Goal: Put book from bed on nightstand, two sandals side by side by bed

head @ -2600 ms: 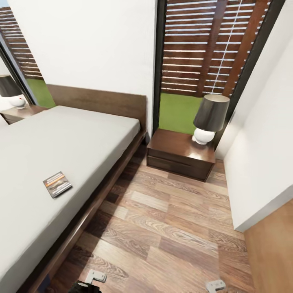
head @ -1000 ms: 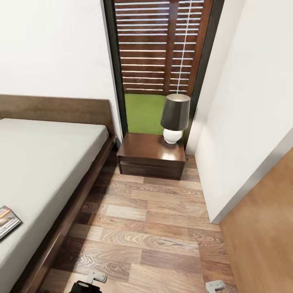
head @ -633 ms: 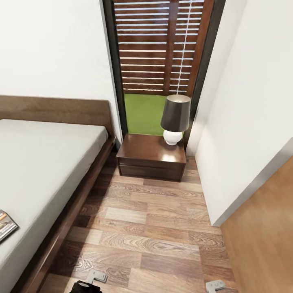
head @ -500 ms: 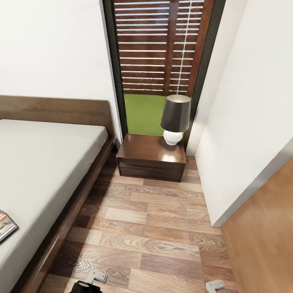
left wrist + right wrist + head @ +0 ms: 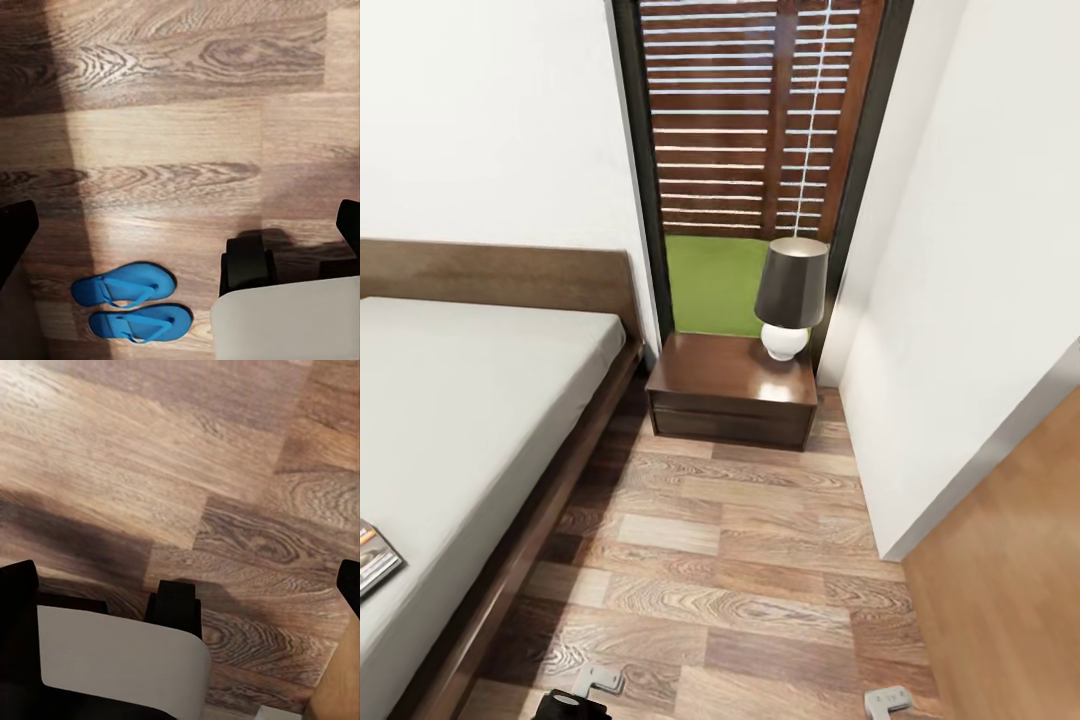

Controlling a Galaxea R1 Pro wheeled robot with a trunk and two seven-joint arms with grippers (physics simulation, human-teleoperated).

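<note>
over the wood-plank floor [image 5: 180, 127] the left pincer [image 5: 180, 225] hangs with its dark fingertips showing at opposite edges of its wrist view, well apart and holding nothing; the right pincer [image 5: 180, 585] is the same, spread wide over bare planks. both arms look tucked low and pointing down at the floor, a carrying pose for driving rather than reaching. near the left pincer the two sandals [image 5: 131, 307] lie on the floor side by side, almost touching, toes the same way, so that part of the task looks done, though the pictures do not show how near they lie to the bed [image 5: 470, 400]. farther out, the book [image 5: 372, 556] rests on the mattress by the bed's side edge, half cut off by the head view. the nightstand [image 5: 732, 390] stands in front of the window between the headboard and the right-hand wall, a lamp [image 5: 790, 295] on its far right corner and the rest of its top bare, a likely spot for the book.
</note>
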